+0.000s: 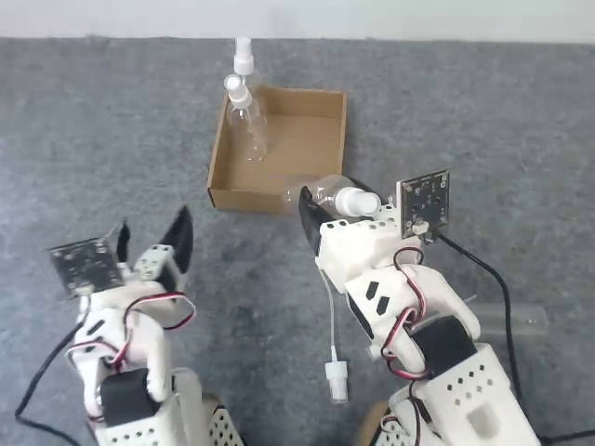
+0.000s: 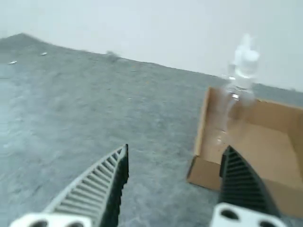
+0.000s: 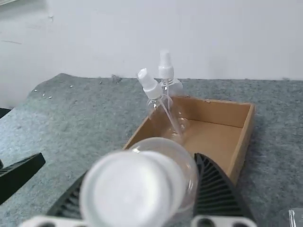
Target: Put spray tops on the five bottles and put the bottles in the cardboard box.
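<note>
The cardboard box [image 1: 299, 139] [image 2: 202, 142] [image 3: 242, 137] sits at the back of the grey mat. Two clear bottles with white spray tops [image 1: 245, 116] [image 3: 158, 97] [image 2: 238, 85] stand in its far left corner. My right gripper [image 1: 337, 212] [image 3: 137, 201] is shut on a third clear bottle [image 1: 323, 192] [image 3: 142, 184], held on its side at the box's near right corner, with its white top [image 1: 358, 200] facing the wrist camera. My left gripper [image 1: 153, 237] [image 2: 173, 182] is open and holds nothing, left of the box and nearer than it.
A loose spray top with its tube [image 1: 336, 376] lies on the mat between the two arm bases. Something clear [image 1: 525, 319] lies at the right beside the right arm. The mat left of the box is bare.
</note>
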Available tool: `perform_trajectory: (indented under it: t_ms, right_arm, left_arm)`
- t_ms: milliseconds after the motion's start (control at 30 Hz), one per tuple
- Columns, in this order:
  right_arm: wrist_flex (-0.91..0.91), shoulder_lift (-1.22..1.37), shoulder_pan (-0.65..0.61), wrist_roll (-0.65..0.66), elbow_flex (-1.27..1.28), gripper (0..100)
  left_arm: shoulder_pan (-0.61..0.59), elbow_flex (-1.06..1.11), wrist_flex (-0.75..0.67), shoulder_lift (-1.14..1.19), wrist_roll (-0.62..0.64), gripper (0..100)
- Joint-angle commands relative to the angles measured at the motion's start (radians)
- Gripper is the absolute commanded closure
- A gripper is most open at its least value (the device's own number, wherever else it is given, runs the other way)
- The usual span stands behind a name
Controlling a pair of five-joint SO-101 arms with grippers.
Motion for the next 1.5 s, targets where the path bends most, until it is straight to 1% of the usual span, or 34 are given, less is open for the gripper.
perform_trajectory:
  t_ms: [0, 100, 167, 300, 500, 667, 1200, 1467]
  right_arm:
    - [-0.001, -0.031, 0.012, 0.04, -0.015, 89.8]
    - [-0.004, -0.03, 0.005, 0.083, -0.029, 89.8]
    - [0.005, -0.013, -0.007, 0.089, -0.055, 89.8]
    - [0.007, 0.096, -0.013, 0.089, -0.149, 89.8]
    - [0.007, 0.354, -0.015, 0.086, -0.313, 89.8]
    - [0.004, 0.527, -0.041, 0.089, -0.427, 89.8]
    - [0.007, 0.94, -0.045, 0.089, -0.781, 89.8]
    - [0.007, 1.09, -0.065, 0.089, -0.93, 89.8]
  left_arm:
    - [-0.081, 0.044, -0.031, -0.018, 0.068, 71]
    - [-0.133, 0.082, -0.091, -0.018, 0.072, 71]
    - [-0.143, 0.097, -0.106, -0.018, 0.072, 71]
    - [-0.143, 0.099, -0.104, -0.018, 0.072, 71]
    - [-0.147, 0.101, -0.103, -0.018, 0.072, 71]
    - [-0.147, 0.101, -0.103, -0.017, 0.072, 71]
    - [-0.149, 0.111, -0.109, -0.017, 0.071, 71]
    - [-0.149, 0.114, -0.109, -0.017, 0.071, 71]
